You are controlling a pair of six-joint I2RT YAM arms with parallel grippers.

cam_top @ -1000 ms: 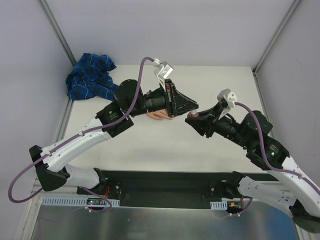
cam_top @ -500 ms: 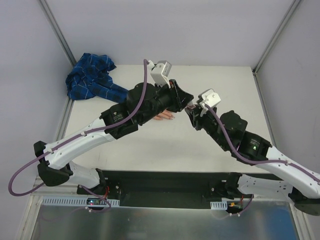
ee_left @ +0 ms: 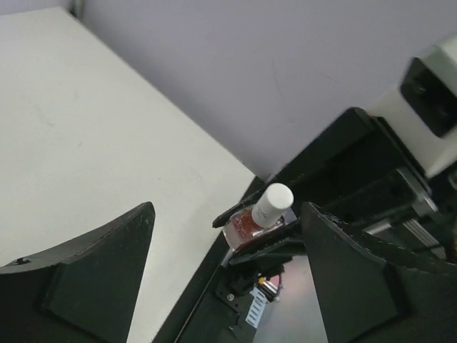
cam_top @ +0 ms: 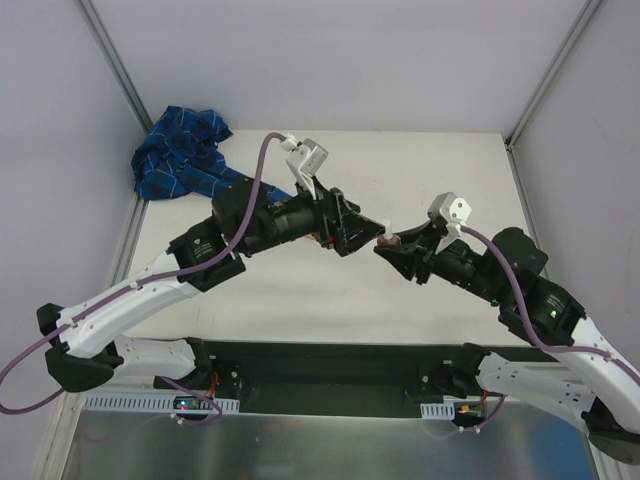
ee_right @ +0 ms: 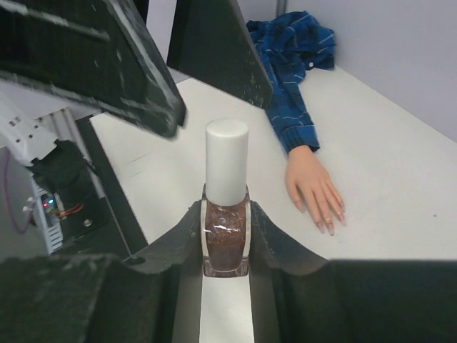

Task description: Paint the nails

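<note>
- The nails (ee_right: 330,227) were tiny pinkish tips on the fingers of a pale peach fake hand (ee_right: 312,184), which lay palm down on the white table (cam_top: 430,170). I could see them only from the right wrist camera, because from above the left arm covered the hand.
- Far left, the blue plaid sleeve (cam_top: 180,160) lay crumpled at the back corner of the table, and 1 end of it ran out to the hand's wrist.
- The left gripper (ee_left: 226,213) sat near the middle with its 2 black fingers (ee_left: 93,275) spread wide and nothing between them. In its own camera I saw the bottle framed in the gap, clear of both fingers.
- Just right of it, the polish bottle (ee_right: 226,250) stood upright, with reddish-brown glittery polish behind clear glass and a white cap (ee_right: 226,161) on top.
- The right gripper (ee_right: 225,218) was pinching that bottle by its glass body, 1 finger on each side, and the cap stood free above them.
- From the right wrist camera, the hand lay beyond and to the right of the bottle, well apart from it, fingertips pointing toward the lower right of that view.
- The 2 grippers faced each other tip to tip, near one another, but I could not tell whether they touched.
</note>
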